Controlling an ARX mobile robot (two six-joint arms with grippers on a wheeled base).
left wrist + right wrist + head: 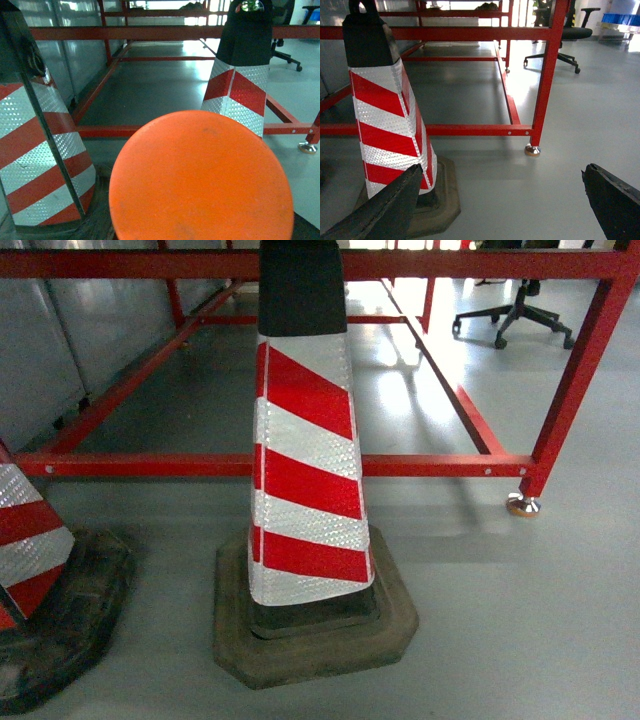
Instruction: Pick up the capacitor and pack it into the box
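1. Capacitor (200, 177): orange-red flat round top fills lower centre of left wrist view, v. close to cam. Looks held at left claw, but only parts of the dark fingers show in that view, so can't tell whether it's pinched or how the jaws stand.
2. Right claw (502, 207): two dark fingers (382, 207) at bottom corners of right wrist view, spread wide apart, nothing between them but grey floor (530, 190).
3. Capacitor not seen in right wrist or head views; no claw seen in head view either.
4. Box: not in any view.
5. Head view: red/white striped traffic cone (305, 470) w/ black top, upright on dark rubber base, centre frame on the floor. 2nd cone (30, 540) partly cut off at left edge, also on a dark base.
6. Red metal frame (280, 464) behind the cones, low rail running across, a leg w/ metal foot at right.
7. Office chair (515, 315) far back right, well apart from the cones.
8. Left wrist view: capacitor top sits between the two cones, one cone at left, other behind at upper right.
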